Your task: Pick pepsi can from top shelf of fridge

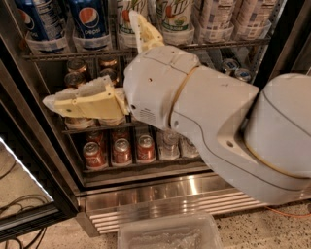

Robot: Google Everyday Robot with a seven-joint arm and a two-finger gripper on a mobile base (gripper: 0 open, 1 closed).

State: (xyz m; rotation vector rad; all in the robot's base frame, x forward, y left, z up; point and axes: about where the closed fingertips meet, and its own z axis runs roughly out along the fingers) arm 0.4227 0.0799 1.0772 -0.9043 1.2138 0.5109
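Two blue pepsi cans (90, 19) stand at the left of the top shelf (53, 55) in the fridge (160, 197). The second one (41, 20) is further left. My gripper (91, 58) hangs in front of the shelves, just below and to the right of the cans. It is open: one cream finger (82, 102) points left across the middle shelf, and the other (143, 31) points up beside a white-and-green can. Nothing is held between the fingers. The bulky white arm (204, 116) hides the right half of the middle shelf.
White-and-green cans (177, 14) and pale cans (218, 19) fill the rest of the top shelf. Orange-gold cans (77, 68) sit on the middle shelf, red cans (121, 151) on the lower one. A clear plastic bin (170, 236) lies on the floor; the black door frame (29, 126) stands left.
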